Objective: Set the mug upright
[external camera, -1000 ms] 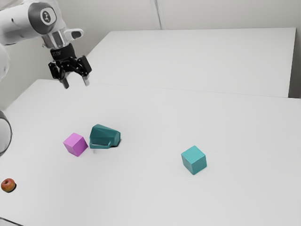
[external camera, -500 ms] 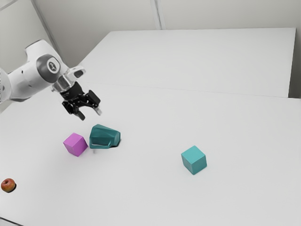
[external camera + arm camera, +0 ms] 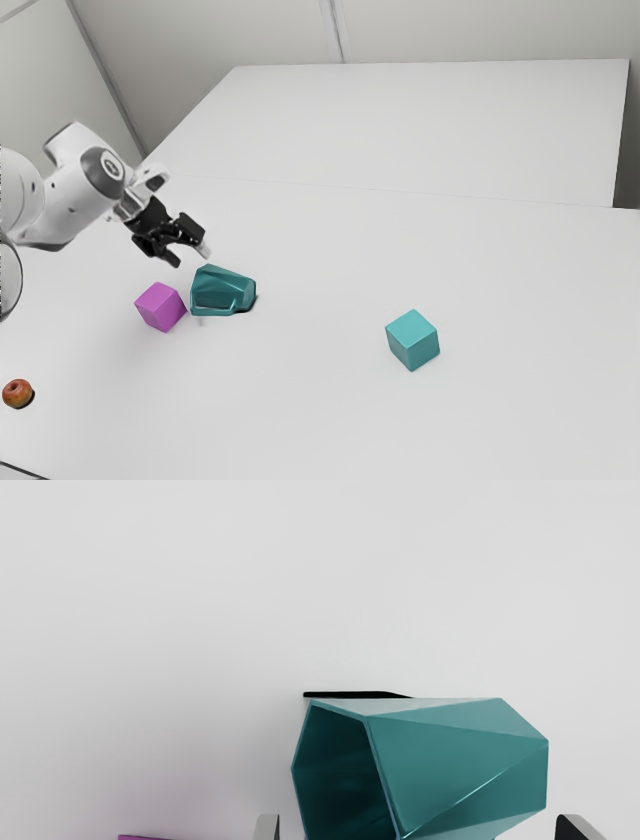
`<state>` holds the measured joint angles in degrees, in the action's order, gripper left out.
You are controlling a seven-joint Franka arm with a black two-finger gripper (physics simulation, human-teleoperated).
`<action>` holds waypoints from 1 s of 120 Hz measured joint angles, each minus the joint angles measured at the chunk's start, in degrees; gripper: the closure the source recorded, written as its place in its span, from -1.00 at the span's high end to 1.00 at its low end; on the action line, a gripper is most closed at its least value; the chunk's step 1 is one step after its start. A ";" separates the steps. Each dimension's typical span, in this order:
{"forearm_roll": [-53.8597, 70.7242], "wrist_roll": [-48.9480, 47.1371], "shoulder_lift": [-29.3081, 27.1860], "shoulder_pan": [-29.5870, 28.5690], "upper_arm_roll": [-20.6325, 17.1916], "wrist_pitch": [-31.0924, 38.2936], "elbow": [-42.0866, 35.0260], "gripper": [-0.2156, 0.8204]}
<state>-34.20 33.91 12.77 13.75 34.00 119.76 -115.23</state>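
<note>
Wrist view: mug & purple cube pt. cut off. Ext. view: arm ditto.

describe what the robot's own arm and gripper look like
The smooth, rounded white robot arm has a dark grey joint cap with a pale round emblem, and lighter grey metallic-looking parts nearer the hand. The black two-finger gripper is angular and blocky, and its fingertips show pale grey faces and dark sides.

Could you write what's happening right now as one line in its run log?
mug: on its side, mouth toward purple cube | hand: open, near mug | grasp: none | upright: not yet
</note>
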 joint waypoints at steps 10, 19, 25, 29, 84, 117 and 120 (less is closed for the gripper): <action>-2.10 2.33 1.45 -0.33 0.01 -0.10 -0.01 0.58; -3.65 4.22 2.33 -0.49 -0.01 -0.24 -0.01 0.58; -4.78 5.45 2.69 -0.53 -0.04 -0.41 -0.01 0.58; -5.63 6.23 2.93 -0.54 -0.04 -0.56 -0.12 0.58; -13.64 14.27 4.73 -1.54 -0.06 -3.88 -1.51 0.58; -16.62 17.09 5.05 -2.14 -0.04 -6.42 -1.58 0.58; -16.92 17.29 5.11 -2.21 -0.02 -6.63 -1.66 0.58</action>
<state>-51.12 51.20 17.88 11.54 33.98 113.14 -116.89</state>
